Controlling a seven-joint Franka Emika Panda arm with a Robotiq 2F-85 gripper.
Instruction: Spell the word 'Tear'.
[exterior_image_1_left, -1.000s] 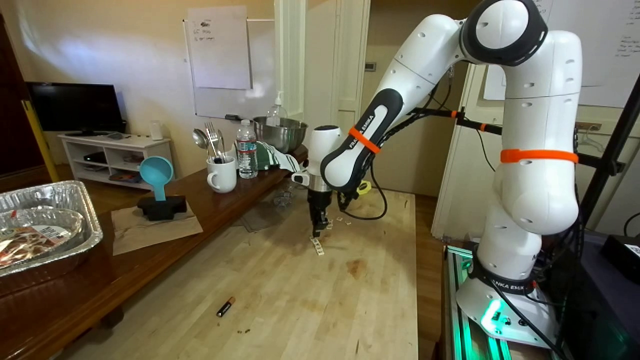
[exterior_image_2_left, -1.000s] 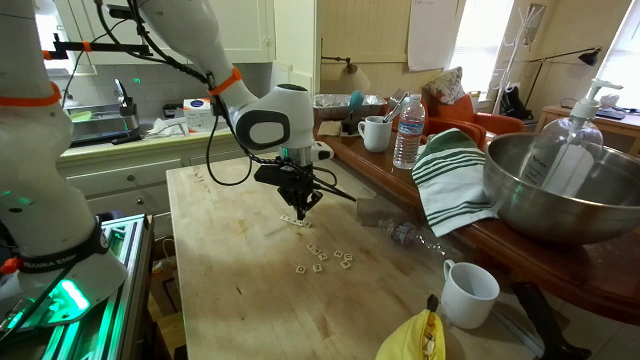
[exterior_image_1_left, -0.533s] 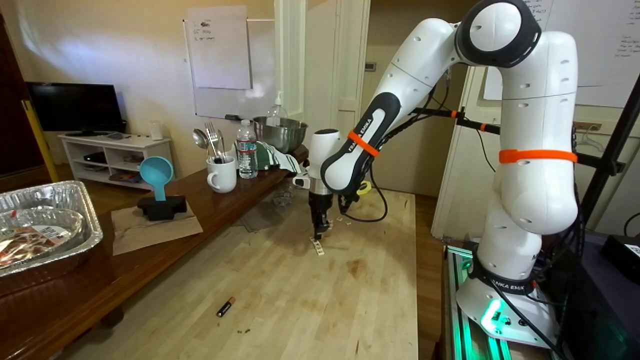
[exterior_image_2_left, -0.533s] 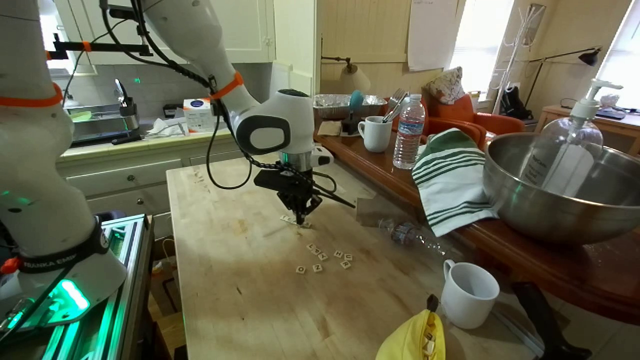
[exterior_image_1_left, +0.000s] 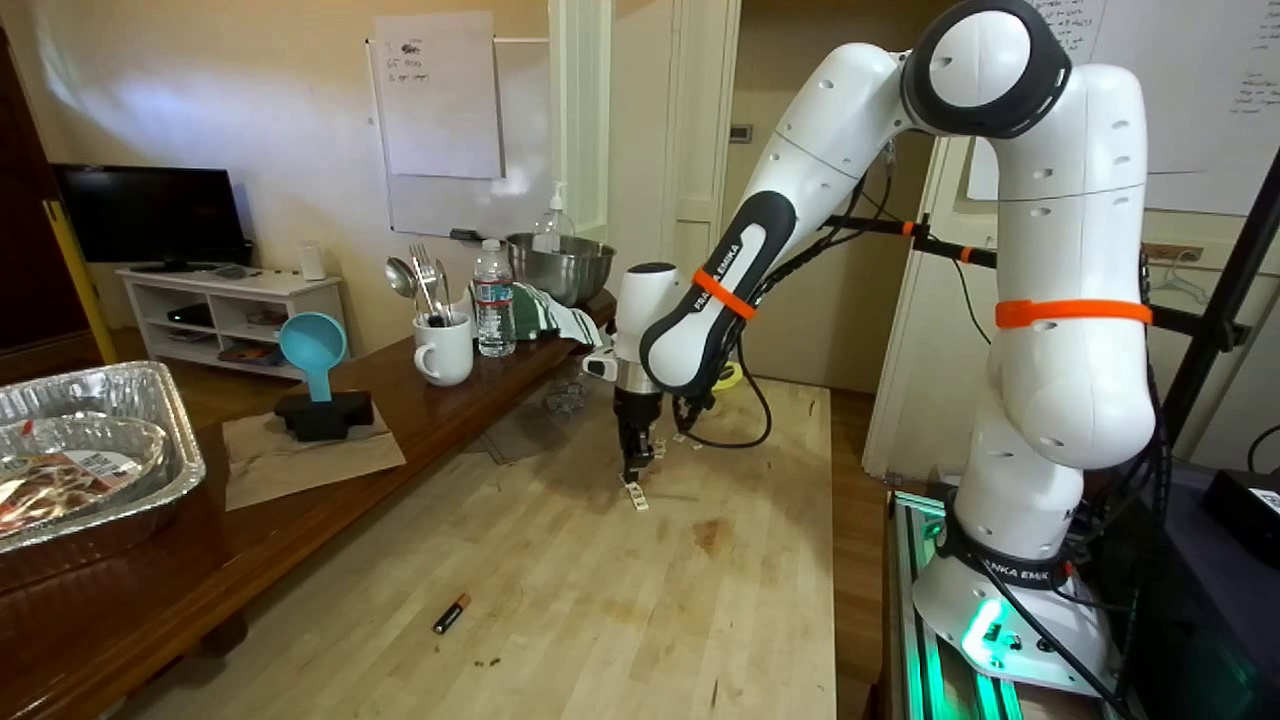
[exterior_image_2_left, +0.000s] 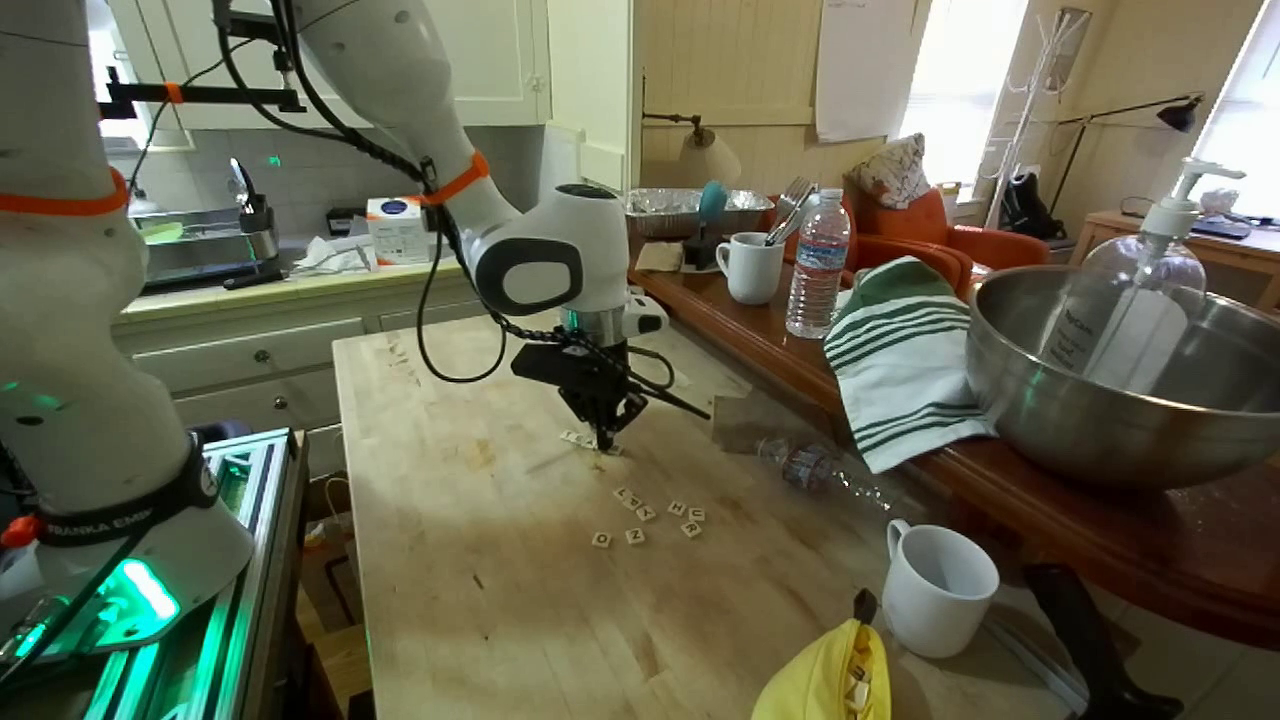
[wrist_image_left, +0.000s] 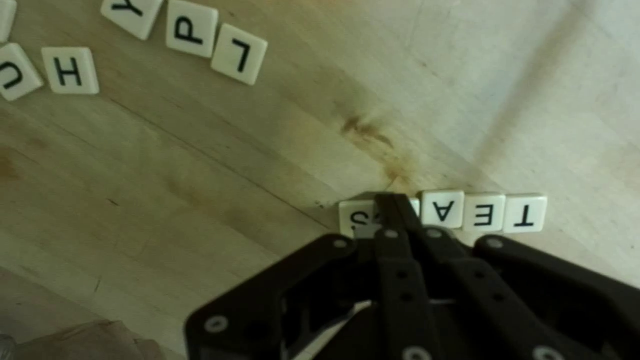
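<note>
Small whitish letter tiles lie in a row on the wooden table, upside down in the wrist view: T (wrist_image_left: 525, 214), E (wrist_image_left: 483, 212), A (wrist_image_left: 442, 209), a mostly covered tile (wrist_image_left: 415, 205) and S (wrist_image_left: 352, 215). The row also shows in both exterior views (exterior_image_1_left: 637, 496) (exterior_image_2_left: 575, 438). My gripper (wrist_image_left: 392, 197) is shut, its fingertips together over the covered tile between A and S, hiding its letter. In both exterior views the gripper (exterior_image_1_left: 630, 474) (exterior_image_2_left: 604, 443) points down at the row; whether it touches a tile I cannot tell.
Loose tiles lie apart: L (wrist_image_left: 240, 54), P (wrist_image_left: 191, 28), H (wrist_image_left: 70, 70), U (wrist_image_left: 17, 72), R (exterior_image_2_left: 691, 529), O (exterior_image_2_left: 601, 540). A yellow pouch (exterior_image_2_left: 820, 675), a white mug (exterior_image_2_left: 940, 595) and a battery (exterior_image_1_left: 451, 614) are on the table. A raised wooden counter (exterior_image_1_left: 400, 420) runs alongside.
My gripper has come down a little onto the row, covering the tile near the S end. The tiles show no clear movement.
</note>
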